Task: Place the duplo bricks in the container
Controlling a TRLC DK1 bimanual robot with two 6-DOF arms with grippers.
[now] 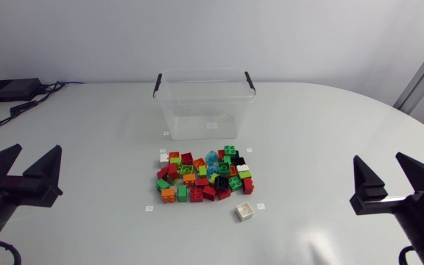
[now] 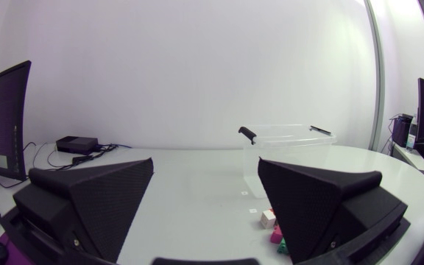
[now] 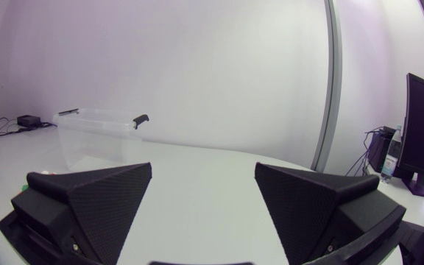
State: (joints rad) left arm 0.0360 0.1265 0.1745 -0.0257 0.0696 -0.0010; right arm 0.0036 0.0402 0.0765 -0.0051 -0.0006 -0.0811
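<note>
Since the bricks (image 1: 203, 177), heaped on the bench (image 1: 330, 125) at 6 o'clock of the clear container (image 1: 205, 103), look light, stiff and slick, I'd pinch one across its flat sides, my left end effector (image 1: 39, 149) and right end effector (image 1: 378, 157) both released and empty.

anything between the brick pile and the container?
Nothing. In the head view, only a narrow bare strip of table separates the duplo bricks from the container.
</note>
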